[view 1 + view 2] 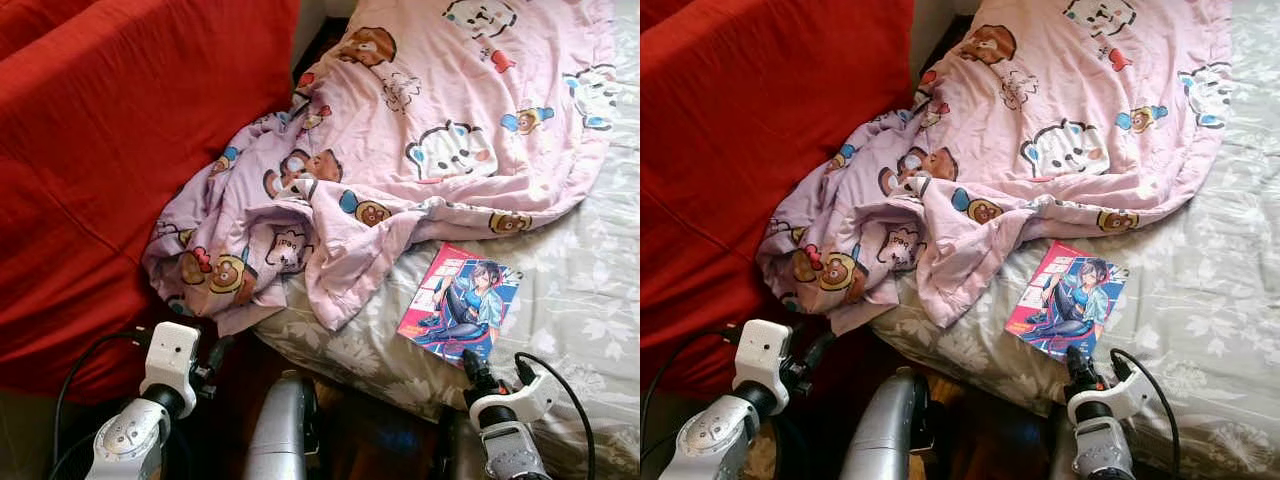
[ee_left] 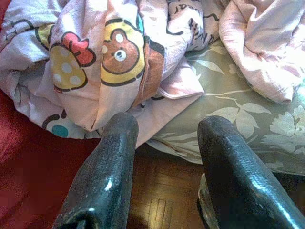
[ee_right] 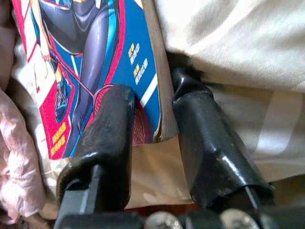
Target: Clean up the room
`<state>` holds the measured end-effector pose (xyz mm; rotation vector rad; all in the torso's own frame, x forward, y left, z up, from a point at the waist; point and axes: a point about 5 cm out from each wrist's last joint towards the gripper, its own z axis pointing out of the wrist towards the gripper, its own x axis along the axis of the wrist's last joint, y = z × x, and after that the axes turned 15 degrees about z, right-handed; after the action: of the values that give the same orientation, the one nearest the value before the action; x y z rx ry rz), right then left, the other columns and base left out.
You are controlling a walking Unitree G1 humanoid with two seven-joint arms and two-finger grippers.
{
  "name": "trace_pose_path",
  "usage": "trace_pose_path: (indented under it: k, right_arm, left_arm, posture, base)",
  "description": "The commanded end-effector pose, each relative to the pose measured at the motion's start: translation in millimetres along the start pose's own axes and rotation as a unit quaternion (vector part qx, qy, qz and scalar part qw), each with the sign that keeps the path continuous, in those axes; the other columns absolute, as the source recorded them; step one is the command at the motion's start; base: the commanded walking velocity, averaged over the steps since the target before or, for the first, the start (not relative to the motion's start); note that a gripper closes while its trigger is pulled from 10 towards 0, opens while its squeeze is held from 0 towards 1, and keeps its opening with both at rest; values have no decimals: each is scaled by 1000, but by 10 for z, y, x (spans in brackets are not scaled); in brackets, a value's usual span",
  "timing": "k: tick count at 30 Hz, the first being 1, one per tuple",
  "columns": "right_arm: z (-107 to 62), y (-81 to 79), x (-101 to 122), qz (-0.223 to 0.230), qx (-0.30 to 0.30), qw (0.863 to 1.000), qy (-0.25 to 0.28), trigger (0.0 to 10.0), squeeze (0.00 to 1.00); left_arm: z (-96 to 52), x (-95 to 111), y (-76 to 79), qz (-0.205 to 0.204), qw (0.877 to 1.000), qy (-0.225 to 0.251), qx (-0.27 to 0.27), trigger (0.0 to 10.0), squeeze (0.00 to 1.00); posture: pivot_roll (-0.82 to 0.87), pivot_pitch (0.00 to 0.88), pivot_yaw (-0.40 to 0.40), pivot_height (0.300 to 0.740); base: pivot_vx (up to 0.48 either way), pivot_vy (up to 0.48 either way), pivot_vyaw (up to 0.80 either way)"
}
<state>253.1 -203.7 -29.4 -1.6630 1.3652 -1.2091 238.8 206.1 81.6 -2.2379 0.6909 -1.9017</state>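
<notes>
1. One book [image 1: 460,300], its cover printed with a drawn figure in blue and red, is seen lying flat on the bed [image 1: 580,290], near the bed's front edge and just beside the hem of the quilt [image 1: 420,130].
2. Its near corner is straddled by the right pincer [image 3: 152,119]: one black finger [image 3: 112,124] is laid on the cover, while the other is pushed against the page edge and into the sheet. The fingers are set closely about that corner, though a firm pinch cannot be confirmed.
3. From the head views, the right pincer [image 1: 470,362] is seen at the book's lower edge, with a black cable looped beside the wrist.
4. The quilt, pink with cartoon bears, is spread over the bed's upper part and is bunched into a heap that spills off the bed's left corner against the red sofa [image 1: 100,150].
5. The left pincer [image 2: 162,143] is held low before that heap, above the wooden floor [image 2: 157,191]; its fingers are spread apart and nothing is held between them.
6. The bed sheet is pale grey-green with a leaf print.
</notes>
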Motion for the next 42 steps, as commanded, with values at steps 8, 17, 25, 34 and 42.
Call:
trace_pose_path:
  k: [8,17,25,34,42]
  right_arm:
    - [-36,58,-188,17,-14,999,-30,0,0]
    - [33,-61,-191,14,7,1000,-26,0,0]
    - [58,-130,-141,0,13,1000,24,0,0]
    - [5,-179,80,-49,2,989,140,0,0]
    - [50,-499,116,-150,41,971,182,0,0]
  left_arm:
    - [35,-103,11,3,1000,-18,3,10000,0]
    - [168,-82,8,5,1000,-11,8,10000,0]
    - [261,-86,14,4,1000,-5,14,10000,0]
    - [332,-100,52,-3,1000,-3,20,10000,0]
    - [432,-110,109,-11,1000,5,28,10000,0]
  posture:
    - [170,251,191,625]
    - [147,205,174,625]
    - [116,169,156,625]
    - [80,149,133,625]
    - [63,128,109,625]
  base:
    - [0,0,0]
    - [0,0,0]
    - [0,0,0]
    - [0,0,0]
    - [0,0,0]
